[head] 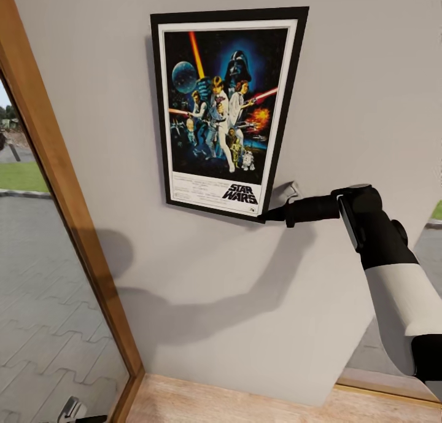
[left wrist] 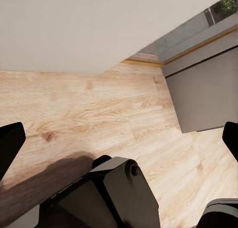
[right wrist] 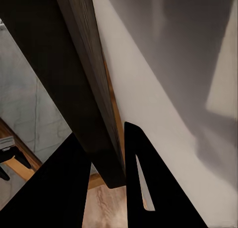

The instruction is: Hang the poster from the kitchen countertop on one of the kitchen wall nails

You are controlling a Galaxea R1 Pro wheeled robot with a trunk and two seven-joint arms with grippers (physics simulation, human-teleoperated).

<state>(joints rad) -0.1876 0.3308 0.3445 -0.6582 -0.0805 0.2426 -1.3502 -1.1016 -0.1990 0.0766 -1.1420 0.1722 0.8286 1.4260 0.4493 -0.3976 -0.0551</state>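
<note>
A: One corner is all the right gripper (head: 268,215) has of the poster (head: 224,110). From the head camera, its fingers pinch the lower right corner of the frame, and the poster lies against the grey wall (head: 344,91), tilted a little, beside the wooden window frame (head: 67,208). No nail can be made out.

B: So the robot should keep that pinch firm and let go only once the top edge is caught and bearing.

A: The left wrist camera shows the left gripper's fingers (left wrist: 10,143) spread wide over the wooden floor (left wrist: 99,109), holding nothing.

B: Free to steady the frame, then.

A: Up close on the right wrist, the fingers (right wrist: 148,188) are closed on the frame's dark edge (right wrist: 84,74), just beside the wall.

B: Any sliding should go slowly.
</note>
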